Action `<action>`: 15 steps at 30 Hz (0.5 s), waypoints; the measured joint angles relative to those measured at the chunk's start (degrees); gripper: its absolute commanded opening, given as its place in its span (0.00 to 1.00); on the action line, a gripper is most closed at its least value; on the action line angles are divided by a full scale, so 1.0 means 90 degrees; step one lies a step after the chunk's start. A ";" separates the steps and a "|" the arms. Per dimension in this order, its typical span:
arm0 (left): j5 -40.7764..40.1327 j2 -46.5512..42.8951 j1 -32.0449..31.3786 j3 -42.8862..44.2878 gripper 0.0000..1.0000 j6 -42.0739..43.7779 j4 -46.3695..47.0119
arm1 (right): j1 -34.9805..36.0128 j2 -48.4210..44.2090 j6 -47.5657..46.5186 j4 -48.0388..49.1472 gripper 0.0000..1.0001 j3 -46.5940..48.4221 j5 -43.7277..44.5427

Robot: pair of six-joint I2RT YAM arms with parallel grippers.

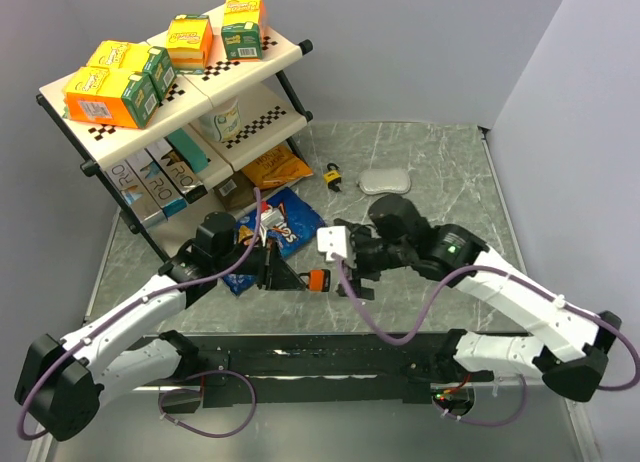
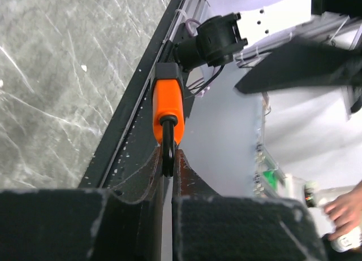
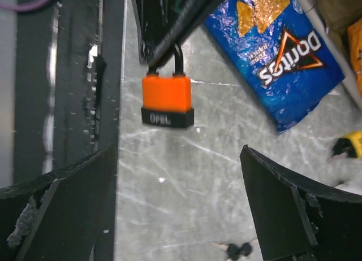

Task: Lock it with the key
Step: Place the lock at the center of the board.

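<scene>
- The shelf rack (image 1: pixel 150 132) stands at the far left of the tabletop (image 1: pixel 450 162), which is a grey slab veined like marble. Its cream trays have checkered edges and sit on a black tube frame, and boxy orange, yellow and green cartons (image 1: pixel 110 94) sit on the top tier.
- A glossy blue crisp bag (image 3: pixel 277 52) lies flat and crinkled near the rack's foot.
- The left jaws are narrow. Their two matte black, wedge-shaped fingers (image 2: pixel 141 182) are pinched on the dark curved shackle (image 2: pixel 167 151) of the orange padlock (image 2: pixel 168 103).
- The padlock body is a smooth orange block with rounded corners. A black band runs along its base with pale lettering that looks like "OPEL". It hangs by the shackle from the left jaws.
- The right jaws are spread wide and hold nothing. Their fingers (image 3: pixel 283 204) are black and tapered, with a rough frayed lining low on the inner side. The padlock hangs just beyond their tips, in line with the gap, and touches neither finger.
- The key (image 3: pixel 237 250) lies on the tabletop at the bottom edge of the right wrist view. It sits under the gap between the right fingers, nearer the right-hand one, and neither finger touches it. It is apart from the padlock. Only tiny dark rounded heads show, and the blades are too small to make out.
- Farther back, a small yellow-and-black padlock (image 1: pixel 332 174) and a smooth pale grey oval pad (image 1: pixel 385 180) lie near each other, well apart from both jaws.
</scene>
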 measured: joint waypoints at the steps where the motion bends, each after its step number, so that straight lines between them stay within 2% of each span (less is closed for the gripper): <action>1: -0.0017 0.0051 0.0000 -0.0053 0.01 -0.0165 0.0121 | 0.0143 0.0092 -0.0051 0.0073 0.96 0.0000 0.0134; 8: -0.0046 0.0294 0.0000 -0.0168 0.01 -0.0877 0.0583 | 0.0840 0.0687 -0.0328 0.0423 0.90 -0.0002 0.0835; 15: -0.0049 0.0304 0.0000 -0.0182 0.01 -0.1297 0.0967 | 0.0911 0.0811 -0.0452 0.0646 0.82 -0.0124 0.1035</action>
